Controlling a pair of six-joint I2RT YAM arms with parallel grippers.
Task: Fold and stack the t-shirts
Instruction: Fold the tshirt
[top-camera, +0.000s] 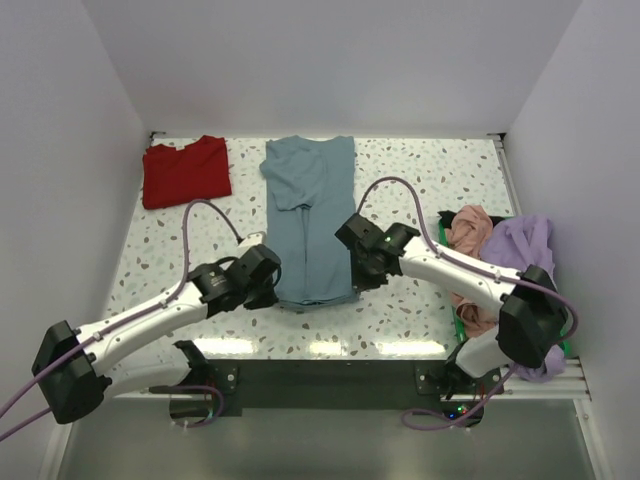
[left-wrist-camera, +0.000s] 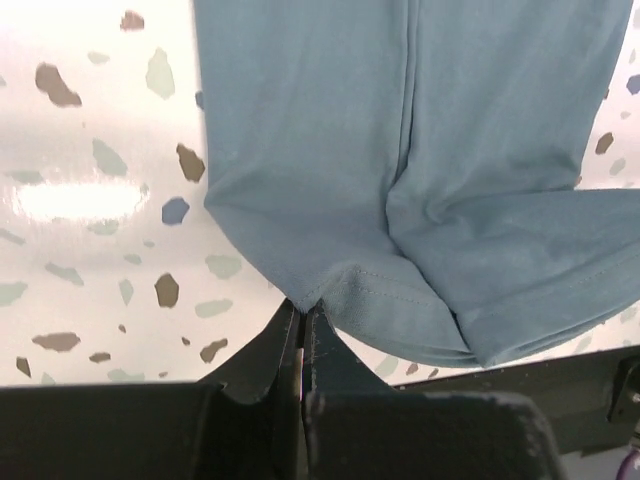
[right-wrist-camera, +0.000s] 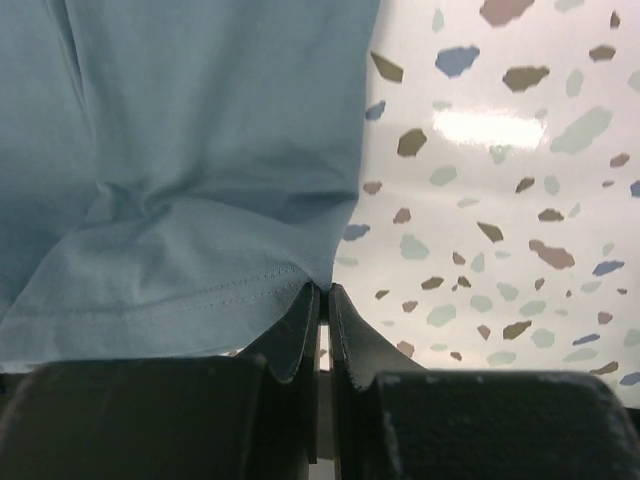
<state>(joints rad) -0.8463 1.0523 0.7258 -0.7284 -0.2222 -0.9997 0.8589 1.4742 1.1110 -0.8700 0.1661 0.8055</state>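
Observation:
A slate-blue t-shirt lies lengthwise in the table's middle, its sides folded in to a narrow strip. My left gripper is shut on its near left hem corner. My right gripper is shut on its near right hem corner. Both corners are pinched between the closed fingertips, with the hem a little above the table. A folded red t-shirt lies at the far left. Salmon-pink and lavender shirts lie heaped at the right edge.
The speckled white table is walled by white panels at the back and sides. The shirt heap at the right rests over a green basket rim. A dark rail runs along the near edge.

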